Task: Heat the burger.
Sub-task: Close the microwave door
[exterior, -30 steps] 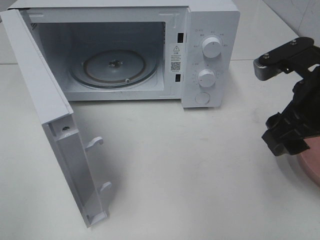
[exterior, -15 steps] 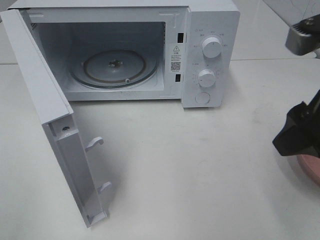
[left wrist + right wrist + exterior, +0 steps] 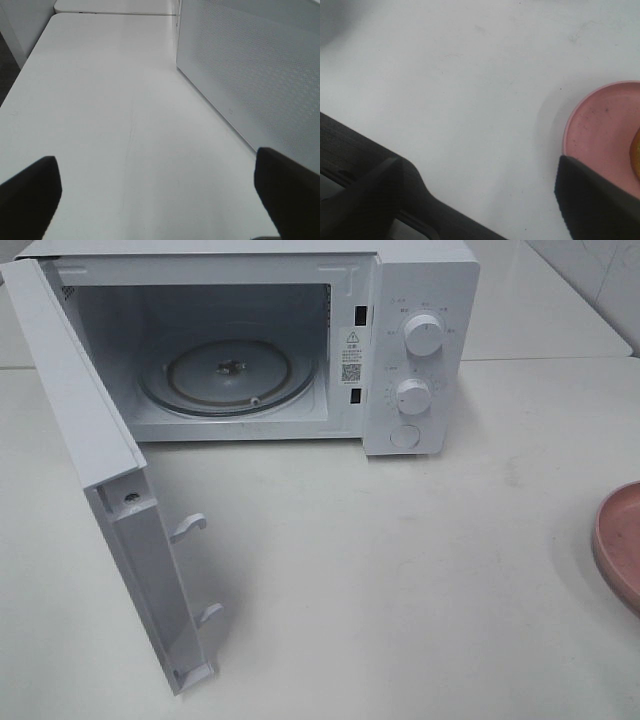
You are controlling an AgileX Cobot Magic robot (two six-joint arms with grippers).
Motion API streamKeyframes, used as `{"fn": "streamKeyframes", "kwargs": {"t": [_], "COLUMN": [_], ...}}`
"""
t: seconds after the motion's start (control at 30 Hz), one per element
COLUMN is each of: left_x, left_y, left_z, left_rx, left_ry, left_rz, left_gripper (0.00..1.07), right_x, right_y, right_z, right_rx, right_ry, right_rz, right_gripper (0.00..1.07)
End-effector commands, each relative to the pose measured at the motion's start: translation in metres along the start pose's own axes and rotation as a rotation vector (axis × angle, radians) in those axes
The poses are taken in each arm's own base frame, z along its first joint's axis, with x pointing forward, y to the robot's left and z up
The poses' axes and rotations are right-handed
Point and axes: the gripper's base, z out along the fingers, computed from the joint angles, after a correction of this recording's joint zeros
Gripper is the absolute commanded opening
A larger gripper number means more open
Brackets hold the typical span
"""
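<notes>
Surface: white matte tabletop point(image 3: 400, 570) spreading under everything, pale wall tiles showing at far right corner
Oven: white boxy microwave point(image 3: 420, 280) sitting at back of table, cavity facing forward
Door: white microwave door point(image 3: 110, 480) swinging wide open on left side, inner frame with two latch hooks pointing right
Turntable: round clear glass tray point(image 3: 228, 375) lying flat inside cavity, nothing resting on it
Controls: two white round dials point(image 3: 424, 336) stacked on right panel, round button sitting below them
Plate: round pink plate point(image 3: 620, 540) sitting at right table edge, partly cut off by frame in high view
Burger: golden-brown bun edge of burger point(image 3: 636, 150) peeking in at frame edge of right wrist view, resting on pink plate point(image 3: 600, 130); rest cut off, not showing in high view
Left gripper: black left gripper point(image 3: 160, 195) hanging above bare tabletop, fingers spreading wide, gripping nothing, perforated outer face of the door point(image 3: 250, 75) standing just beside
Right gripper: black right gripper point(image 3: 485, 200) hovering over table near plate rim, fingers standing wide apart, gripping nothing, one finger point(image 3: 590, 200) overlapping plate in view
</notes>
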Motion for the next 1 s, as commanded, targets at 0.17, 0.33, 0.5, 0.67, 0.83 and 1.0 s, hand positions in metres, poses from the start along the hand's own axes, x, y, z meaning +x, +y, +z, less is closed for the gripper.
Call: {"fn": "streamKeyframes", "kwargs": {"t": [0.17, 0.33, 0.5, 0.67, 0.83, 1.0], "left_x": [0.0, 0.0, 0.0, 0.0, 0.0, 0.0], "left_y": [0.0, 0.0, 0.0, 0.0, 0.0, 0.0], "left_z": [-0.001, -0.001, -0.001, -0.001, -0.001, -0.001], "left_rx": [-0.003, -0.003, -0.003, -0.003, -0.003, -0.003], "left_ry": [-0.011, -0.011, -0.011, -0.011, -0.011, -0.011], "left_rz": [0.001, 0.001, 0.001, 0.001, 0.001, 0.001], "left_gripper": [1.0, 1.0, 1.0, 1.0, 1.0, 1.0], "right_x": [0.028, 0.046, 0.06, 0.075, 0.087, 0.096], "right_y": [-0.009, -0.011, -0.008, -0.004, -0.001, 0.003], "right_z": [-0.011, -0.029, -0.043, -0.048, -0.043, -0.049], "right_rx": [0.078, 0.152, 0.213, 0.261, 0.271, 0.282], "right_ry": [-0.051, -0.121, -0.231, -0.334, -0.369, -0.437], "right_rz": [0.095, 0.165, 0.213, 0.241, 0.247, 0.241], "right_gripper": [0.78, 0.77, 0.76, 0.76, 0.76, 0.76]}}
